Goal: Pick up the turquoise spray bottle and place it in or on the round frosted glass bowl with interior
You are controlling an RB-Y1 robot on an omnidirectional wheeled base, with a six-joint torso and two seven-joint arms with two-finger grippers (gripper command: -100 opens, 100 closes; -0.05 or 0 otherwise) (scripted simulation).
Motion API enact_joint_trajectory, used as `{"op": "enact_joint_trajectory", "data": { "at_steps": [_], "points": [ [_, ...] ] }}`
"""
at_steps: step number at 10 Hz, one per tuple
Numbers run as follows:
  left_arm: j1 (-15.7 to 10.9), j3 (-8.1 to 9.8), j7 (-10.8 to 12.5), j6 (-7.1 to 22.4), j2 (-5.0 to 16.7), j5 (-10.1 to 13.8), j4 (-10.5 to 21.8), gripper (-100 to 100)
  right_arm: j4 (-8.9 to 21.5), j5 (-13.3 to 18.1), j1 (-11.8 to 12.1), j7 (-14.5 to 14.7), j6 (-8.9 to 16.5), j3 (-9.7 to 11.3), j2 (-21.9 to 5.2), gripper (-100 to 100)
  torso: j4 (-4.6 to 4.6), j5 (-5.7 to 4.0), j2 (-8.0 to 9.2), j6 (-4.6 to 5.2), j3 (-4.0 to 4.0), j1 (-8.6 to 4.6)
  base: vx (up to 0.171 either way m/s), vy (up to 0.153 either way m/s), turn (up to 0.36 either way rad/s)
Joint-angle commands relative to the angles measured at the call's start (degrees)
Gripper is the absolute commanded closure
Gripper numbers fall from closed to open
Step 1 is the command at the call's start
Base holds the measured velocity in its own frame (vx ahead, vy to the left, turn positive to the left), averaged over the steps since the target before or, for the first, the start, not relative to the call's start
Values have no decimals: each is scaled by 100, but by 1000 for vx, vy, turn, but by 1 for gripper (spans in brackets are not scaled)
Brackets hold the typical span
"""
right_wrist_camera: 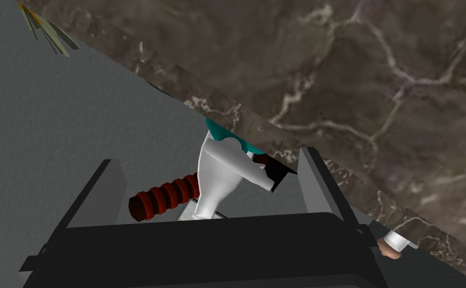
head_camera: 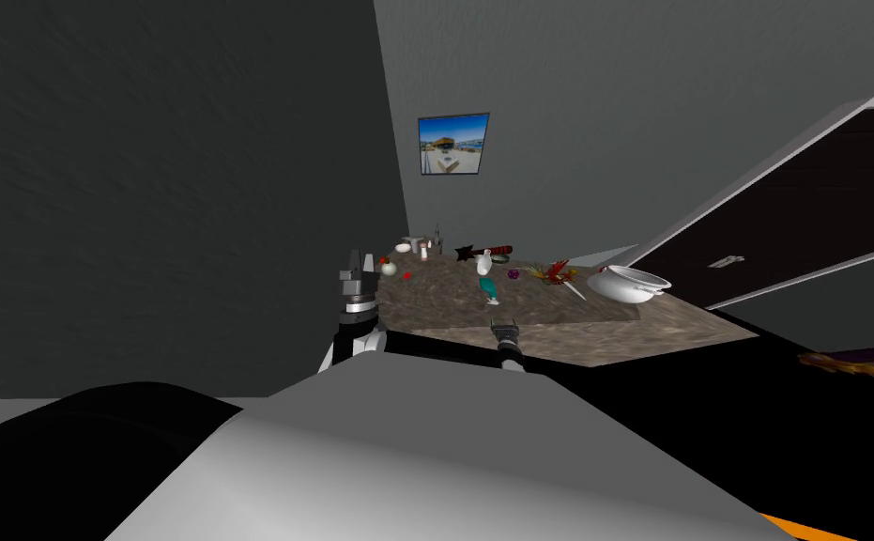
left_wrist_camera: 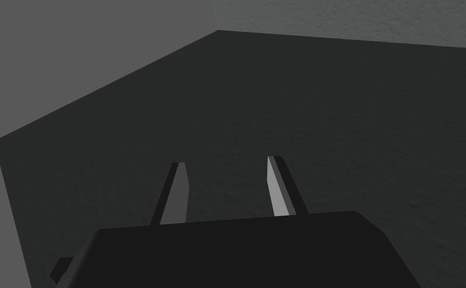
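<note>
Right gripper [right_wrist_camera: 207,157] and left gripper [left_wrist_camera: 226,161] both gape empty, with one bottle [right_wrist_camera: 219,177] lying on the counter [right_wrist_camera: 377,75], apart from one bowl [head_camera: 627,284].

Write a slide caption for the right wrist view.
Right gripper, fingers open, frames the turquoise spray bottle lying on the brown marbled tabletop.

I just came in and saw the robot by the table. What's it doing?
The robot's right gripper, fingers open, sits at the near edge of the brown marbled table, aimed at the turquoise and white spray bottle. The bottle lies untouched. The round white bowl waits to its right. The left gripper is raised beside the table.
</note>
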Motion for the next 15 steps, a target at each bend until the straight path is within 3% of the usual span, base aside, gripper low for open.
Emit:
{"op": "enact_joint_trajectory", "data": {
  "at_steps": [1,3,6,15],
  "points": [
    [0,0,0,0,0,0,0,0,239,286,-52,149,226,52,-65,-100,0,0,0,0,0,0,35,-9,103],
    [0,0,0,0,0,0,0,0,239,506,-52,149,226,52,-65,-100,-1,0,-2,0,-1,-1,21,-10,26],
    [0,0,0,0,0,0,0,0,592,1060,-114,412,579,132,-168,-100,0,0,0,0,0,0,31,-10,86],
    [0,0,0,0,0,0,0,0,1237,2502,-218,954,1222,270,-385,-100,-1,0,-3,0,-2,3,35,-10,76]
  ]
}}
